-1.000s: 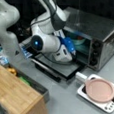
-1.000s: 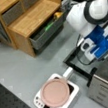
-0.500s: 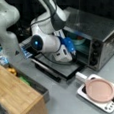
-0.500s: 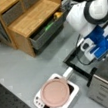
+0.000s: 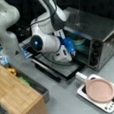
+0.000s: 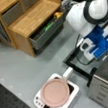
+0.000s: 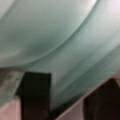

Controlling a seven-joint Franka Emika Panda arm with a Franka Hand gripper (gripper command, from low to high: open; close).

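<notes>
A pale green bowl (image 7: 62, 42) fills the wrist view, very close to the camera. My gripper (image 7: 67, 100) is nearly closed, its two dark fingers (image 7: 35, 95) standing a little apart at the bottom against the bowl's side. In a front view the blue-and-white hand (image 5: 68, 46) reaches into the open toaster oven (image 5: 98, 31), right next to the green bowl (image 5: 81, 41) inside. In a front view the hand (image 6: 99, 46) hangs over the lowered oven door (image 6: 80, 64), and its fingertips are hidden.
A pink pan (image 5: 99, 89) sits on a white hotplate (image 5: 105, 106) to the oven's right, also seen as pan (image 6: 55, 92) on hotplate (image 6: 72, 92). A wooden shelf unit (image 6: 30, 18) with grey bins stands at a front view's upper left. A second white arm (image 5: 8, 25) stands at a front view's left.
</notes>
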